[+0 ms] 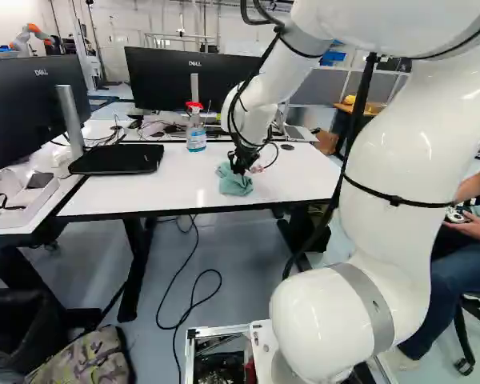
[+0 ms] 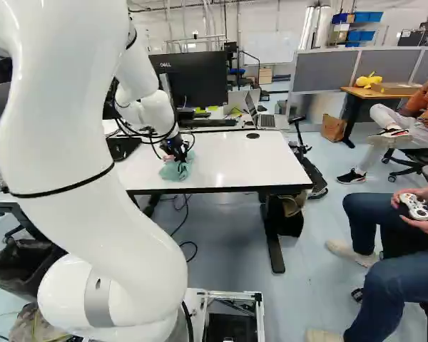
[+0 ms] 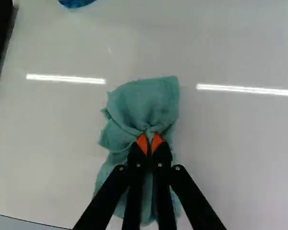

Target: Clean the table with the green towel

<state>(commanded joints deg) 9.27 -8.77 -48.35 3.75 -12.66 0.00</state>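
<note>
Passage over the right of the glossy white surface
Red-topped clear bottle, wide black monitor obstruct beyond.

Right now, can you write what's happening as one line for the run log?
task: clean table | jaws: nearly together, pinching green towel | towel: bunched on table | beyond it: red-topped bottle | motion: cannot tell

Up on the left base view, I'm behind my arm and to its left, looking ahead and slightly down at the bench, a fair way off. Over to the right base view, same heading from the arm's other side, sharing bench, towel and black monitor! And the wrist view, right in close, faces steeply down, sharing the spray bottle's foot with the left base view.
</note>
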